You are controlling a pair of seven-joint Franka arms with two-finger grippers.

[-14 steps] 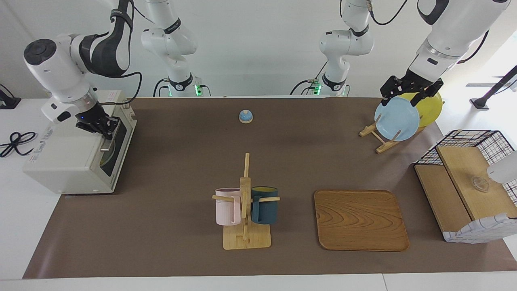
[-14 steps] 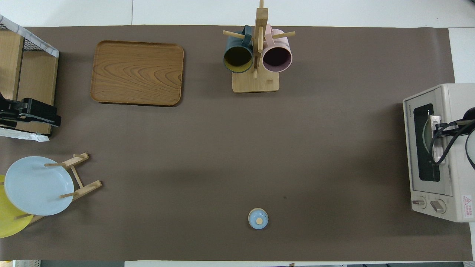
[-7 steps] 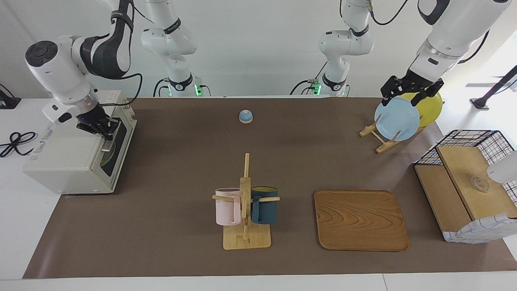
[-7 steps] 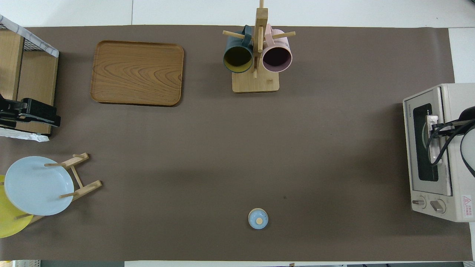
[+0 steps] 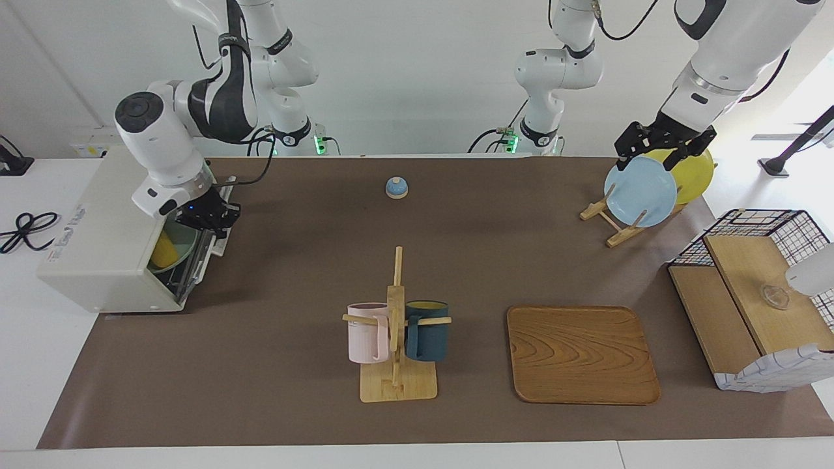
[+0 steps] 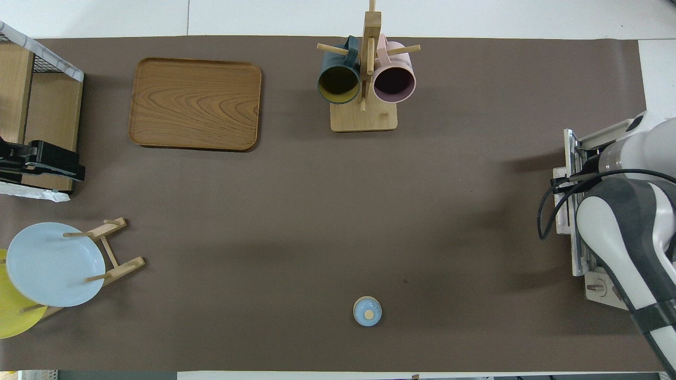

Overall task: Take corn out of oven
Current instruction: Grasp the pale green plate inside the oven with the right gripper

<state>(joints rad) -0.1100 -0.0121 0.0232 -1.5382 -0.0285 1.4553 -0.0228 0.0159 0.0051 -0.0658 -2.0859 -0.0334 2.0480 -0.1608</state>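
The cream-white oven stands at the right arm's end of the table. Its glass door hangs part-way open and also shows in the overhead view. My right gripper is shut on the door's handle at its top edge. In the overhead view the right arm covers this gripper. Inside the oven, the yellow corn lies on a pale green dish. My left gripper is open and empty, and waits in the air over the plate rack.
A blue plate and a yellow plate stand in a wooden rack. A mug stand holds a pink mug and a dark mug. Also here: a wooden tray, a small blue bell, and a wire-and-wood shelf.
My right gripper has pulled the oven door outward and down toward the table's middle. The corn and dish inside have come into sight. The left arm has not moved.
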